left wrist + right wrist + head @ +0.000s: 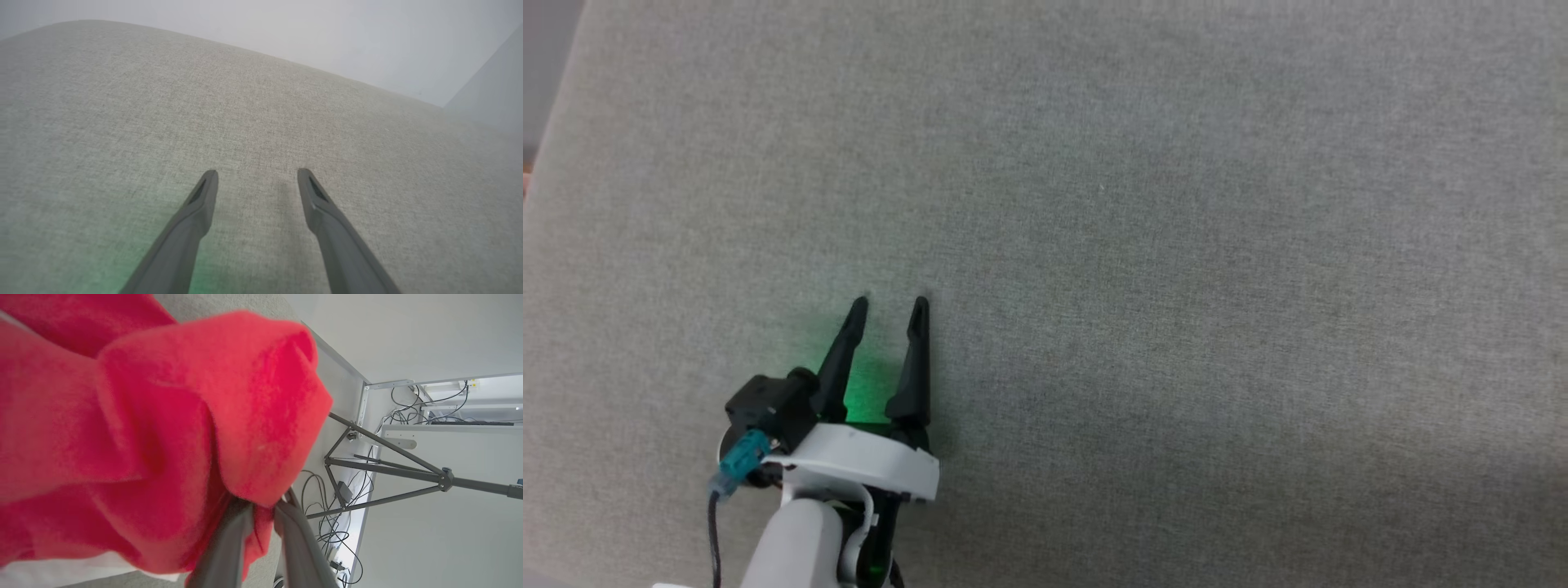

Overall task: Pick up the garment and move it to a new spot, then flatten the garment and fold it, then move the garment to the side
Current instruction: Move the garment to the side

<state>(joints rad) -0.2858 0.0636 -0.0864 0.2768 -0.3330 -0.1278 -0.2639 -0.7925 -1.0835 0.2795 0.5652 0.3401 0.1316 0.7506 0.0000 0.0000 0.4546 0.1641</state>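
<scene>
The garment [163, 416] is a bunched mass of red cloth close to the camera in the right wrist view, with a strip of white at its lower edge. My right gripper [264, 506] has its two dark fingers close together with a fold of the red cloth pinched between them; the fingertips are buried in the fabric. My left gripper [889, 304] stands open low over the grey table, near the lower left of the head view. Nothing lies between the left gripper [257, 173] fingers.
The grey cloth-covered table [1176, 245] spreads across the head view, its left edge at the far upper left. Its far edge [286, 61] meets a pale wall. Beyond the garment stand dark tripod legs [388, 465] and loose cables [322, 498] on a white floor.
</scene>
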